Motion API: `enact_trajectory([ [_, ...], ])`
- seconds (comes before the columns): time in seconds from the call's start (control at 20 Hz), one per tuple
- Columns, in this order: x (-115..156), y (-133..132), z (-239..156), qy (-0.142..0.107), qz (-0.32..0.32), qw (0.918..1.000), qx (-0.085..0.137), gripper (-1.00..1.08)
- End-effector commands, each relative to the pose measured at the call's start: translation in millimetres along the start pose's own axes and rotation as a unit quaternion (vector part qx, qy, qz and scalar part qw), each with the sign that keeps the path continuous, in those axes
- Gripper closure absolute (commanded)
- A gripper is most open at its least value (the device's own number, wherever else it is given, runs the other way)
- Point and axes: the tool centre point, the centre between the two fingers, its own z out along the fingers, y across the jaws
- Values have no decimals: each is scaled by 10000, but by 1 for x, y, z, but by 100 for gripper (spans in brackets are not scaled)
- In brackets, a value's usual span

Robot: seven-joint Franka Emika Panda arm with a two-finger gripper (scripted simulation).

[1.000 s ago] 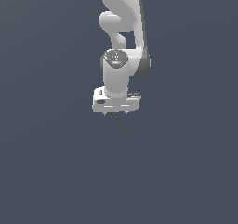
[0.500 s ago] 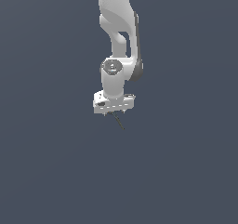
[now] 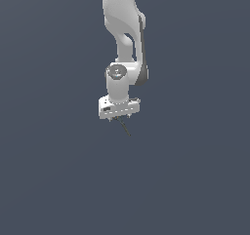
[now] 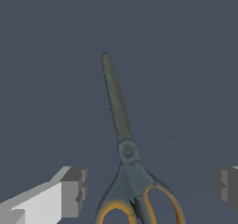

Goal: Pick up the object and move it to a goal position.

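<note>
The scissors [image 4: 124, 139] lie between the wide-open fingers [image 4: 74, 190] of the gripper [image 3: 120, 117], blades toward twelve o'clock. Not grabbed yet; lifting and moving remain.

1. The closed pair of scissors [image 4: 122, 125] has dull grey-green metal blades, a darker slate-grey pivot, and blue-grey handle loops lined with orange-yellow on their inner edges
2. In the exterior view the same scissors [image 3: 126, 127] read only as a thin dark sliver
3. The robot arm [image 3: 124, 39] is glossy white with dark grey bands at its joints
4. The gripper [image 4: 148, 186] has a white finger body tipped by mid-grey blocky pads [image 4: 74, 190]
5. The plain background [image 3: 49, 170] is uniform dark slate blue-grey, without pattern
</note>
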Motion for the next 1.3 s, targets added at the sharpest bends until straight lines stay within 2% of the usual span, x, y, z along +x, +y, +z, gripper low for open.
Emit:
enact_trajectory([
  [0.0, 0, 0, 0, 3, -2, 10000, -1, -92],
  [0.9, -1, 0, 51, 8, -15, 10000, 0, -92],
  [0.95, -1, 0, 51, 8, -15, 10000, 0, 108],
  [1.25, -1, 0, 51, 8, -15, 10000, 0, 108],
])
